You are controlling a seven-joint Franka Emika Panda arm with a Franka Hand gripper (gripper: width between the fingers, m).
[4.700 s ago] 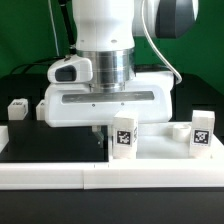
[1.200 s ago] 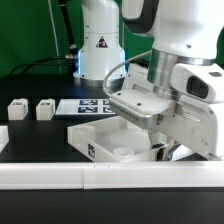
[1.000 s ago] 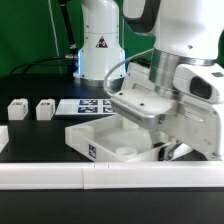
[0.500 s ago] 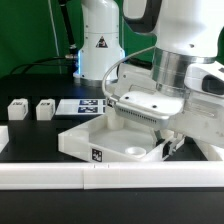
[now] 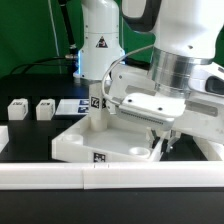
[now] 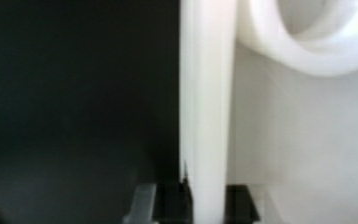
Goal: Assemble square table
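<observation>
White slab (image 5: 75,145) edge pinched in closed pincer (image 6: 197,198); one leg (image 5: 97,108) seems seated beyond, socket (image 5: 137,152) beside empty, two loose legs (image 5: 45,108) well apart.

Black table (image 5: 30,138) bears slab (image 5: 100,141), two legs (image 5: 17,110) (image 5: 45,109), marker board (image 5: 70,105).

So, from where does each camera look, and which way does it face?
Exterior view: off the arm, looking over the bar fence at the arm; its base and wrist show.
Wrist view: on the wrist, looking along the gripper at the wall of the tabletop and a socket; the fingertips show.
Shared: the gripped tabletop.
</observation>
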